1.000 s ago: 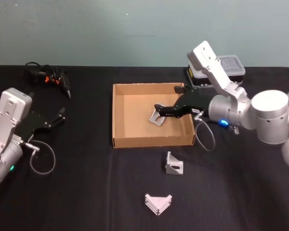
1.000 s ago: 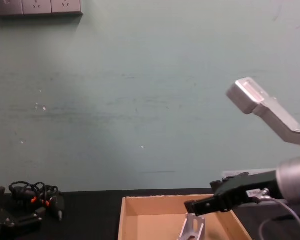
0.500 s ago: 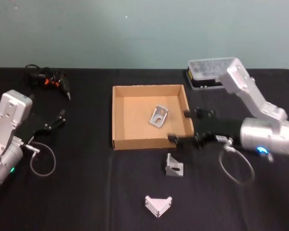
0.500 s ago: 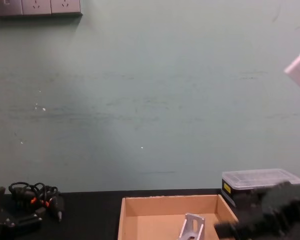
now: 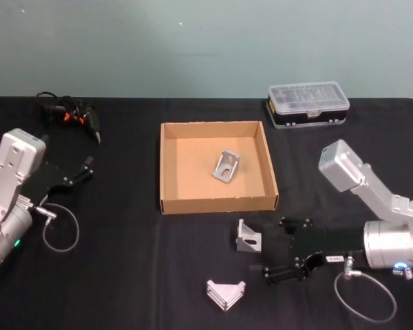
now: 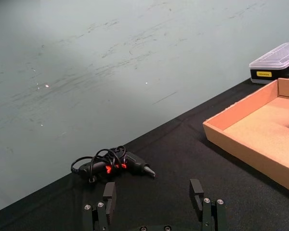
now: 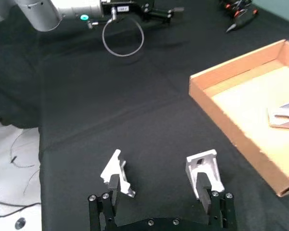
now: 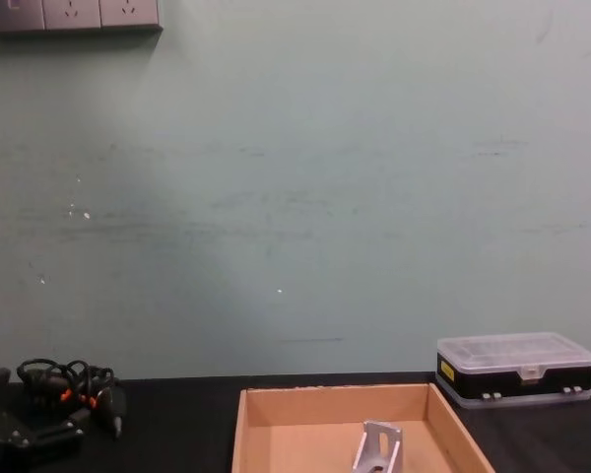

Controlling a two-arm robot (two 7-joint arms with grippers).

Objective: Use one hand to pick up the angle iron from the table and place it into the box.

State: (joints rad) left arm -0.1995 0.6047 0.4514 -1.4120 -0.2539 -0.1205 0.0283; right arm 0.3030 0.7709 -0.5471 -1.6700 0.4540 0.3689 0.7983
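Silver metal angle irons (image 5: 226,166) (image 5: 248,236) (image 5: 226,290), three in all: one in the tan cardboard box (image 5: 217,203), two on the black worktop (image 5: 124,275) by the wide-open, empty right hand (image 5: 267,256); left hand (image 5: 87,168) parked, open

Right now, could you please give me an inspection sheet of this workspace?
Surface: table, black, flat.
Job's things: box holds boxed angle iron; middle angle iron and front angle iron lie on the table before it.
Clutter: plastic case behind the box, rightward.
Grippers: right gripper open, beside the middle angle iron; left gripper open, parked at left.
Cables: cable bundle far left; left cable loop and right cable loop at the wrists.
Surroundings: wall, wall sockets.
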